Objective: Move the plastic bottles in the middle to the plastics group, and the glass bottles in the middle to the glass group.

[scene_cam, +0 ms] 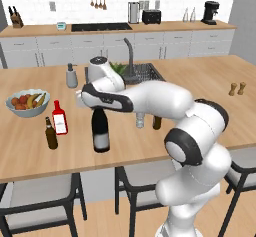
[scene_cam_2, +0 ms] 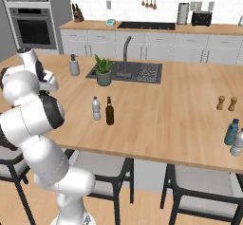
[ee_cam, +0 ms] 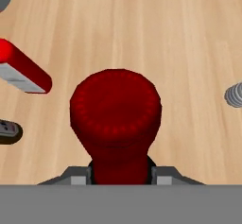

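Gripper clenched on the red neck of the wine bottle, finger tips pressed against either side just below the cap. Wine bottle upright, base on or just above the wooden island counter; contact not discernible. Relative to the wine bottle, in the left base view: red-labelled bottle near on the left, upright; plain dark brown bottle beyond it on the left, closer to the counter's front edge; fruit bowl further left and back; grey soap dispenser behind and left, beside the sink. On the right of the wine bottle, partly hidden by the arm: clear water bottle and small brown beer bottle, standing just beside each other, upright, mid-counter. Plastics group well apart at the far right end of the counter, in front of the salt and pepper shakers.
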Controlling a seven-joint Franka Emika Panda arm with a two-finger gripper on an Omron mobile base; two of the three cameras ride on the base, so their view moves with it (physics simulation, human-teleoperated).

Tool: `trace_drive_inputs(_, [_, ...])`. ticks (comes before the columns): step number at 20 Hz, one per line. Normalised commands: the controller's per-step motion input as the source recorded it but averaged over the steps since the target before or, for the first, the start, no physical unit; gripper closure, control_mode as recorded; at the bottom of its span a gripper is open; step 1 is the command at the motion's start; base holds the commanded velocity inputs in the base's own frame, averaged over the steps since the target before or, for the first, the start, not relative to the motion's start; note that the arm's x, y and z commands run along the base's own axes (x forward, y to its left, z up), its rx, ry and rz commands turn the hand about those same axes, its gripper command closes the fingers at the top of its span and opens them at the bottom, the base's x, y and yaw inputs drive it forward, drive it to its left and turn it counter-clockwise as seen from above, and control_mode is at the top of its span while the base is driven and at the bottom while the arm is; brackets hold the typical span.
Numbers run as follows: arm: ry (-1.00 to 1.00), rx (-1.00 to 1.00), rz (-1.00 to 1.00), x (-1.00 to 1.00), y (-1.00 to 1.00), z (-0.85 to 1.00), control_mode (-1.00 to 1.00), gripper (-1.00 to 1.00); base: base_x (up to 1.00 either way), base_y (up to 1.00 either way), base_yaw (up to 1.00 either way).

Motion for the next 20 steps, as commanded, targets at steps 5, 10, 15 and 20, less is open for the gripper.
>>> trace_drive_inputs(5, [-0.07, 0.00, 0.01, 0.03, 0.29, 0.01, -1.00, 1.00, 0.00, 0.00, 0.00])
trace_drive_inputs(10, [-0.04, 0.00, 0.00, 0.20, 0.56, -0.02, -1.00, 1.00, 0.00, 0.00, 0.00])
trace_drive_inputs(15, [-0.08, 0.00, 0.00, 0.24, 0.45, 0.00, -1.00, 1.00, 0.00, 0.00, 0.00])
trace_drive_inputs(20, [-0.18, 0.00, 0.00, 0.07, 0.28, 0.00, -1.00, 1.00, 0.00, 0.00, 0.00])
